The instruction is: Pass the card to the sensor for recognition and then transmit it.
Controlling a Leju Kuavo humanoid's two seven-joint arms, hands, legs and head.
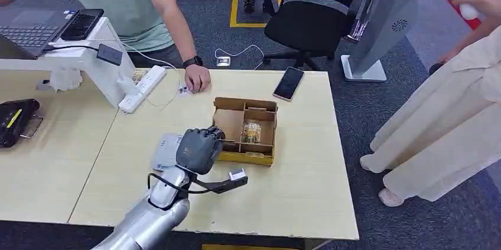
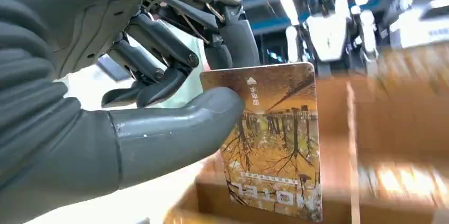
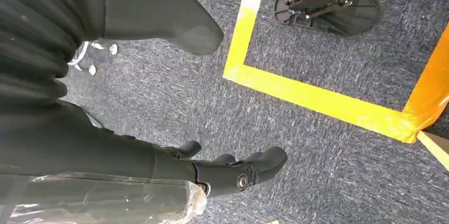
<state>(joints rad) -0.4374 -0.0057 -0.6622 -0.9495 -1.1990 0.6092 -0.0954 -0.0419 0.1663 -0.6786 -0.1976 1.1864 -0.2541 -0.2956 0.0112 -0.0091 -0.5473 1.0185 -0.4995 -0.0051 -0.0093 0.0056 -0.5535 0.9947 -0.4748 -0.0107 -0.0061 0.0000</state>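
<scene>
Overhead, left hand [image 1: 199, 149] pinches card [image 2: 275, 139] above wooden table [image 1: 295, 173]; right hand [image 3: 159, 144] hangs empty over carpet [image 3: 317, 150].

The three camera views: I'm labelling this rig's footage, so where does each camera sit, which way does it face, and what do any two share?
Head view: high on the body, looking forward and down at the table; left arm and left hand show.
Left wrist view: behind the left hand, facing the card it pinches.
Right wrist view: on the hanging arm, facing carpet and yellow tape; right hand shows.
Shared: head and left wrist views both show the left hand by the cardboard box.
</scene>
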